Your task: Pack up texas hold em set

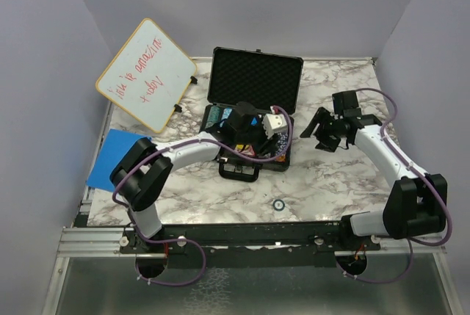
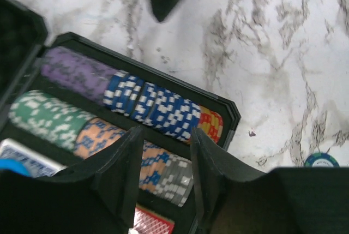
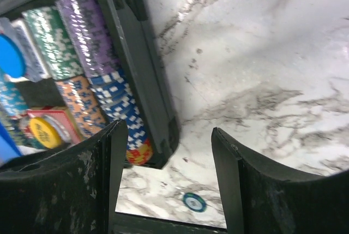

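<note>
The black briefcase [image 1: 255, 80] lies open mid-table with its foam-lined lid up. Its tray [image 2: 232, 115] holds rows of purple, blue, red, green, orange and grey poker chips [image 2: 158, 106], plus a red card deck [image 2: 155, 224]. My left gripper [image 1: 253, 139] hovers open and empty just above the grey and orange chips [image 2: 166, 136]. My right gripper [image 1: 321, 133] is open and empty over bare table to the right of the case [image 3: 169, 133]. The right wrist view shows the tray [image 3: 144, 76], a blue disc [image 3: 11, 57] and a yellow disc [image 3: 44, 131] inside. One loose green-and-blue chip [image 1: 279, 204] lies on the table near the front edge.
A white dry-erase board [image 1: 145, 74] leans at the back left. A flat blue pad [image 1: 117, 155] lies at the left edge under my left arm. The marble table [image 1: 345, 175] ends at a black rail in front.
</note>
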